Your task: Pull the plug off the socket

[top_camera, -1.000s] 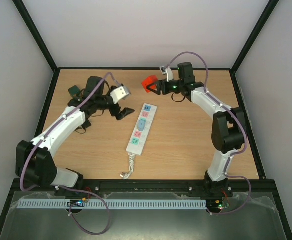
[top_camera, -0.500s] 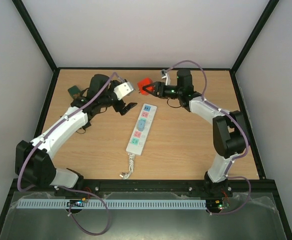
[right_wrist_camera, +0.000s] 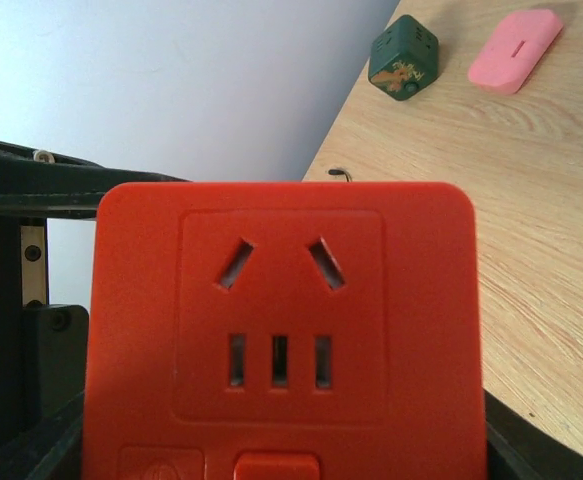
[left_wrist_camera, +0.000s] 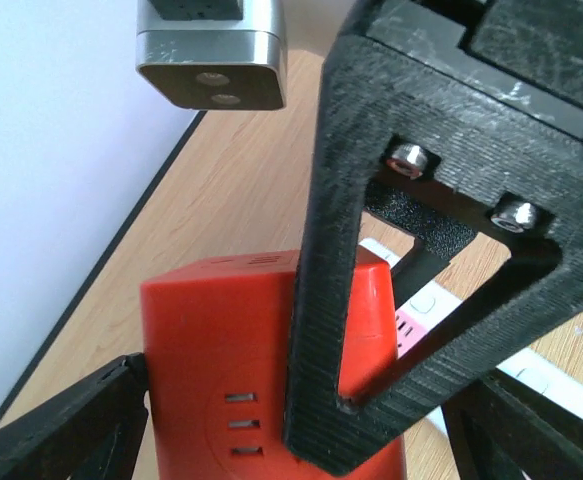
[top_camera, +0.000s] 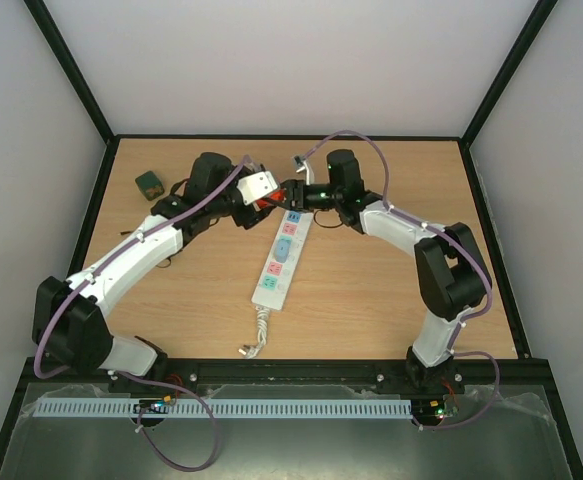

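Observation:
The plug [top_camera: 265, 204] is a red cube with outlet slots, held in the air just beyond the far end of the socket [top_camera: 282, 255], a white power strip with pastel faces lying on the table. My right gripper [top_camera: 285, 193] is shut on the plug [right_wrist_camera: 281, 330], which fills the right wrist view. My left gripper [top_camera: 255, 203] meets it from the left. In the left wrist view the plug [left_wrist_camera: 221, 380] sits between my left fingers [left_wrist_camera: 61, 430], which stand open around it with a gap on the right side. One right finger [left_wrist_camera: 321, 250] crosses in front. The socket [left_wrist_camera: 551, 372] shows below.
A small green cube [top_camera: 151, 182] sits at the table's far left, also in the right wrist view [right_wrist_camera: 404, 50], with a pink flat piece [right_wrist_camera: 516, 35] beside it. The socket's coiled cord [top_camera: 259, 330] trails toward the near edge.
My right gripper has carried the red plug leftward. My left gripper swung right to meet it, and its jaws now straddle the plug and have narrowed a little.

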### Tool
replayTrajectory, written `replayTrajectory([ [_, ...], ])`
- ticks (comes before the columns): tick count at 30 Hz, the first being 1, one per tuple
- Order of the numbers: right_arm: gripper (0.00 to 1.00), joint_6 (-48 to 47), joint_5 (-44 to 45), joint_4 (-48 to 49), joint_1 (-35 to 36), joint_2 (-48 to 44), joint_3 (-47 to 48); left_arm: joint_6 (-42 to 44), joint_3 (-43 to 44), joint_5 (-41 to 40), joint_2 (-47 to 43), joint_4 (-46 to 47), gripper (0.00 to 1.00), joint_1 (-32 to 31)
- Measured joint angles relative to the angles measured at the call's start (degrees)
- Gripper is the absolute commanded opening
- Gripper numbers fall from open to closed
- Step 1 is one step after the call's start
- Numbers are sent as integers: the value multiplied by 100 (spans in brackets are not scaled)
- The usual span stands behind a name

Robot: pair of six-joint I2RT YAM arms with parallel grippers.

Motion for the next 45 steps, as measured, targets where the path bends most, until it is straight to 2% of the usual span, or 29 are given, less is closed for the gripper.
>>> replayTrajectory([
  [8,23,4,-35,11,87,-48,-55,149,-170,-247,2,44,84,-13],
  [11,24,0,-44,37,103,-153,-120,157,-199,-310,0,48,79,-13],
  [16,30,-9,-44,83,111,-254,-170,72,-199,-289,0,59,60,-13],
  [17,35,-15,-44,96,109,-254,-175,7,-199,-291,0,68,58,-13],
  [20,64,-68,-33,114,109,-254,-175,-136,-236,-212,0,129,53,-11],
  [27,82,-625,-13,-479,52,-256,0,-249,-483,-48,-4,297,50,122],
  [35,84,-1508,92,-940,-229,-472,146,-251,-542,98,98,-103,50,835],
  [45,85,-3587,686,-1998,-361,-852,-31,-120,-380,-188,1082,-898,51,1637],
])
